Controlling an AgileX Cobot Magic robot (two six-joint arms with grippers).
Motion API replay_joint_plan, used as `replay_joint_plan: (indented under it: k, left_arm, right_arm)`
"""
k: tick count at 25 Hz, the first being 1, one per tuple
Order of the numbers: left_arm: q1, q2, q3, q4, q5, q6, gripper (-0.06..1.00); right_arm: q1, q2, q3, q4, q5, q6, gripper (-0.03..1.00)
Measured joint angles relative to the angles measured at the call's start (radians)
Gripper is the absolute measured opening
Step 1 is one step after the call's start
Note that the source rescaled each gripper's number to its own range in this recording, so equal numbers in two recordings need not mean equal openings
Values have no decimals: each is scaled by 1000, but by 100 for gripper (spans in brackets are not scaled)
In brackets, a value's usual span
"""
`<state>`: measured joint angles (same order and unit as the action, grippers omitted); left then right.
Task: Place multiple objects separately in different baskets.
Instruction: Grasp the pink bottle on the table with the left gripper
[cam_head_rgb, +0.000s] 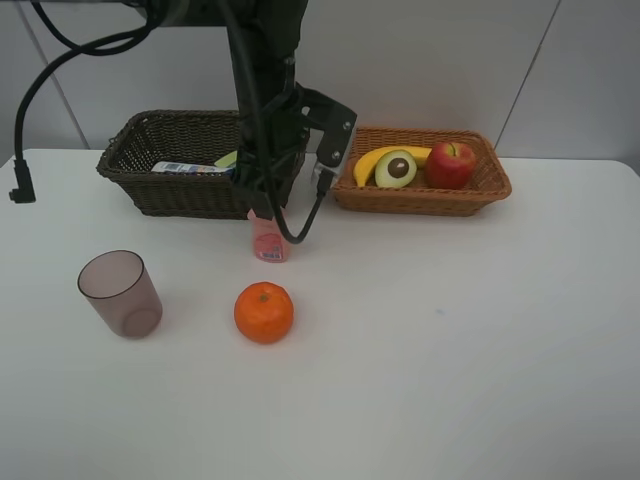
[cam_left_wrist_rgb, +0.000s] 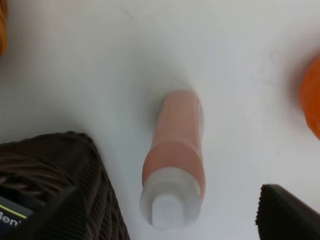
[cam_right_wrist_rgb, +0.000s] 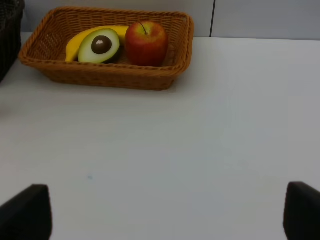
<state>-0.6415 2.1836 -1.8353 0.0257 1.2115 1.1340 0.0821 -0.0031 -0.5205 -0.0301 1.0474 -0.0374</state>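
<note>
From high up, the left pincer (cam_head_rgb: 265, 205) hangs open just above the upright small pink bottle (cam_head_rgb: 269, 242), on the worktop (cam_head_rgb: 450, 350) beside the dark brown basket (cam_head_rgb: 130, 178); its wrist view suggests the bottle is roughly centred, so descend straight, clear of the wicker; the right wrist view shows the right pincer (cam_right_wrist_rgb: 162, 212) open and empty.

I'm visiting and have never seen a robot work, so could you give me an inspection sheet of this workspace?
Surface: white table, no spills seen.
Job's things: banana, avocado, apple in tan basket; flat package in dark basket; cup, orange, pink bottle on table.
Clutter: nothing seen.
Grippers: left gripper open above pink bottle; right gripper open over table.
Cables: black cable loops overhead and by left gripper.
Surroundings: pale wall panels.
</note>
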Motion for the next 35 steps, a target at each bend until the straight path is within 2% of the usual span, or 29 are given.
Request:
replay_joint_plan:
  k: [35]
  left_arm:
    - [0,152,1,20,0,-15,91]
  right_arm:
    - [0,0,0,0,0,0,97]
